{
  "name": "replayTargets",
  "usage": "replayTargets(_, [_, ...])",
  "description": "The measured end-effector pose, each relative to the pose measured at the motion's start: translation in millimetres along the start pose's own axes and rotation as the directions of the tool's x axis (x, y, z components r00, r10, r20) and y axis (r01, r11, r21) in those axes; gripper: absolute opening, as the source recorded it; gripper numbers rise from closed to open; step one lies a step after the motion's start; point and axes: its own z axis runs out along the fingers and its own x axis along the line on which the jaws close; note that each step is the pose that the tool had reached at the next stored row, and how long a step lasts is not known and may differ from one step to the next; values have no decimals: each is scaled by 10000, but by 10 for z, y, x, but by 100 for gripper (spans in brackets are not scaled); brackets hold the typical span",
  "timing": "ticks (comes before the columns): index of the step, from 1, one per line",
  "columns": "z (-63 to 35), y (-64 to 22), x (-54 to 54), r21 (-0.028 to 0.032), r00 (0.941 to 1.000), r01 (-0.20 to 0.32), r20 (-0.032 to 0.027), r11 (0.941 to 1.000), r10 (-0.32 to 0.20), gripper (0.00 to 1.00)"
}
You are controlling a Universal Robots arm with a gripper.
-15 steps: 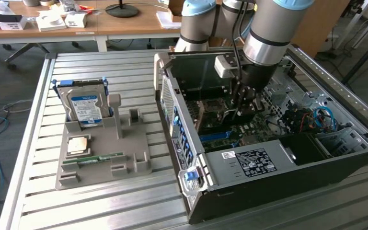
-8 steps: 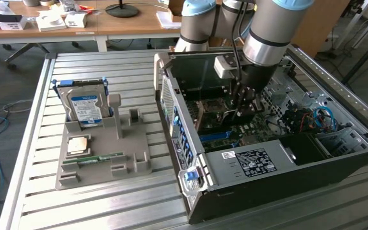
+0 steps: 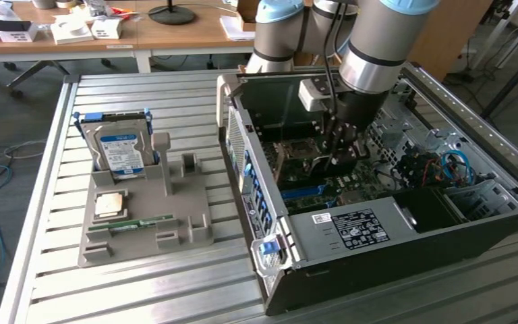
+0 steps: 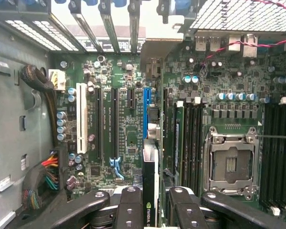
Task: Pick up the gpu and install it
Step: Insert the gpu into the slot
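The gpu [image 4: 149, 177] stands edge-on, clamped between the two inner fingers [image 4: 131, 206] of the claw [image 4: 153, 206], one finger pressed against each flat face. Its lower edge is lined up over the blue slot [image 4: 146, 102] on the green motherboard [image 4: 128, 138]; whether it touches the slot cannot be told. In the exterior view the claw [image 3: 340, 152] reaches down inside the open computer case [image 3: 358, 266]. To that view's left, on the slatted bench [image 3: 151, 290], a grey holder [image 3: 183, 202] carries the hard drive [image 3: 122, 152] and the memory stick [image 3: 137, 222].
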Motion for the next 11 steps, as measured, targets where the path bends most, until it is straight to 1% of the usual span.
replayTargets(9, [-1, 12, 30, 0, 10000, 0, 0, 10000, 0, 26])
replayTargets(11, [-2, 27, 31, 0, 10000, 1, -1, 10000, -1, 26])
